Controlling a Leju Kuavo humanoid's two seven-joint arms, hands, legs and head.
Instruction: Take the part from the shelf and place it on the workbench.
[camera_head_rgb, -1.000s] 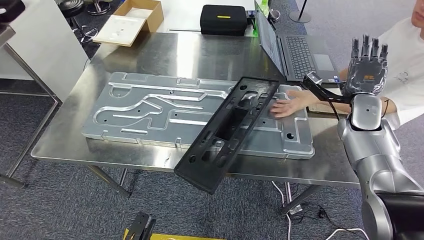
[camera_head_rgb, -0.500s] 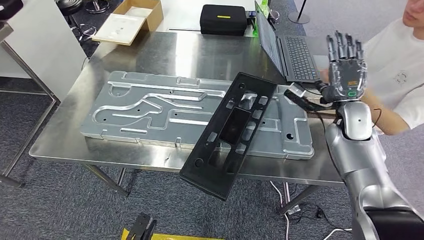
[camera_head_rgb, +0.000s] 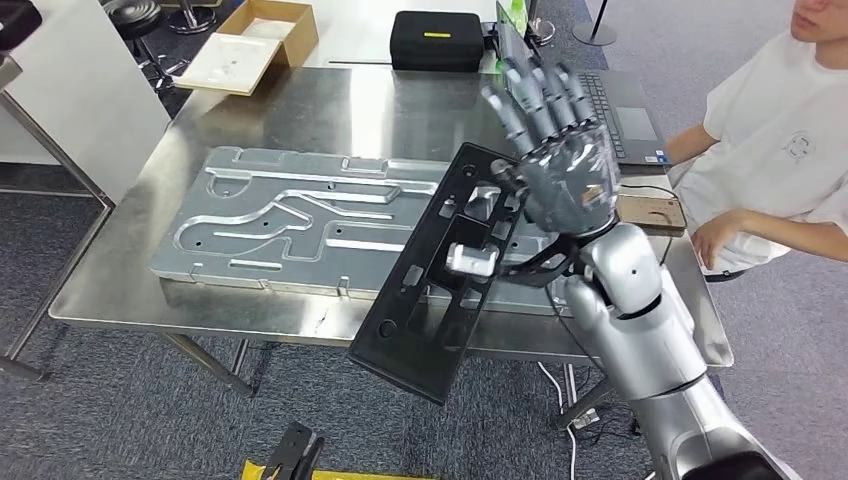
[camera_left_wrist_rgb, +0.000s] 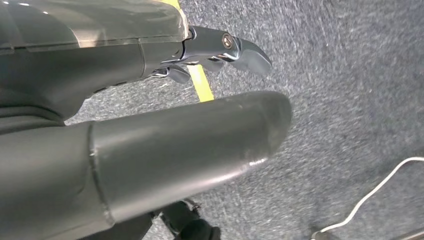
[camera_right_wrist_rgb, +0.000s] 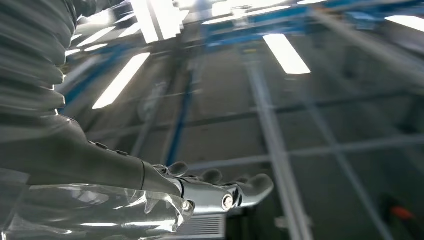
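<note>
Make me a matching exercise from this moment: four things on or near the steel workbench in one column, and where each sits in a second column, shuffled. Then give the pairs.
Things:
1. long black plastic frame with cut-outs
2. large silver machined aluminium plate
3. black zipped case with a yellow stripe
4. open dark laptop

Places:
A. at the far edge of the steel workbench, in the middle
B. lying flat on the bench's left and middle part
C. leaning over the bench's near edge, one end past it
D. on the far right of the bench, by the seated person

Pairs: 1-C, 2-B, 3-A, 4-D
</note>
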